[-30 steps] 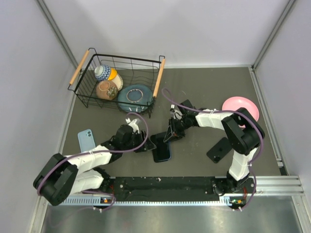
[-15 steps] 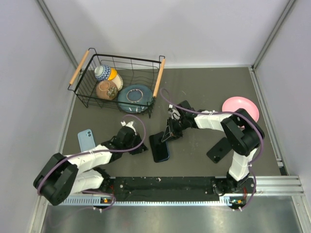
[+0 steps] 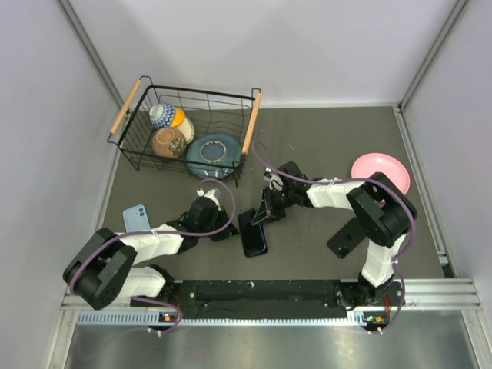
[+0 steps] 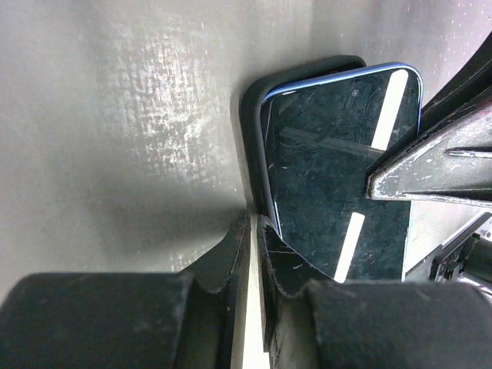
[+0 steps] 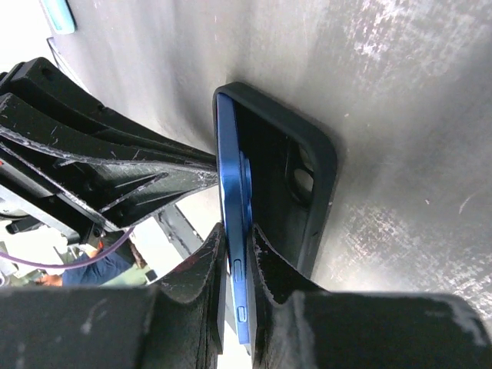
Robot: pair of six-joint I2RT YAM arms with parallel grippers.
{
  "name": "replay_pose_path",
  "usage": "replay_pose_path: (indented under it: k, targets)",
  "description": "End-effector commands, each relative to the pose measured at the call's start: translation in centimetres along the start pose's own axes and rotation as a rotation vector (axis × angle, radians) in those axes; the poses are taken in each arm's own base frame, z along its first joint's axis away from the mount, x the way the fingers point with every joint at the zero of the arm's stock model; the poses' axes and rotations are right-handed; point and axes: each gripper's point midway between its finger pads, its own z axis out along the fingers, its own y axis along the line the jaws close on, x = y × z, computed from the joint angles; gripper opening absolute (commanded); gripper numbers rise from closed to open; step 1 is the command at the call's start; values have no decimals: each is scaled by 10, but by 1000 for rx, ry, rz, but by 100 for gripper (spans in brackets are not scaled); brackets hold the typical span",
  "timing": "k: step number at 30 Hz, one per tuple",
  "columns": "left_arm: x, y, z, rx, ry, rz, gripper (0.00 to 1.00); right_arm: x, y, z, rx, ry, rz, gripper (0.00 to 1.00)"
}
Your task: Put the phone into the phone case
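Left tool: I am pinching the long side wall of the phone case [image 4: 250, 131] with my left tool [image 4: 254, 254]. The fingers are pressing almost together on the thin black rim.
Right tool: I am pinching the phone [image 4: 338, 177] with my right tool [image 5: 237, 234]. The fingers are closing on its blue frame along the raised long edge.
Phone location: it is resting over the open case on the tabletop [image 4: 115, 115], midway between my two arms. The screen is facing up, and the back and camera bump are facing into the case.
Long axis: the phone is running parallel to the case, and their far corners are meeting.
Key relation: the long edge nearest my left tool appears to be sitting just inside the case wall. The opposite edge, in my right tool, is tilting up clear of the other wall. The empty cavity and camera cutout are lying open beneath that raised side.
Nearer arm: my right tool is the one on the phone, while my left is touching only the case.
Step (judgement): the phone is part seated, with one side in and one side up.
Next move (judgement): I am planning to rotate the raised edge down toward the free wall while the left tool braces the case.
Risk (judgement): the seated edge could pop out if the case is sliding.
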Motion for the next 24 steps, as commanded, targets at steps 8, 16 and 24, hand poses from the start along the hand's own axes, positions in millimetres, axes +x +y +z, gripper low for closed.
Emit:
replay_pose_path:
  k: [8, 16, 24]
  targets:
    - [17, 11, 1, -22, 51, -13, 14, 2, 6, 13, -97, -63, 42, 4]
    - [30, 4, 2, 26, 83, -48, 14, 4, 0, 17, -133, -110, 114, 2]
    - [38, -3, -3, 44, 95, -42, 14, 0, 4, 12, -131, -146, 119, 3]
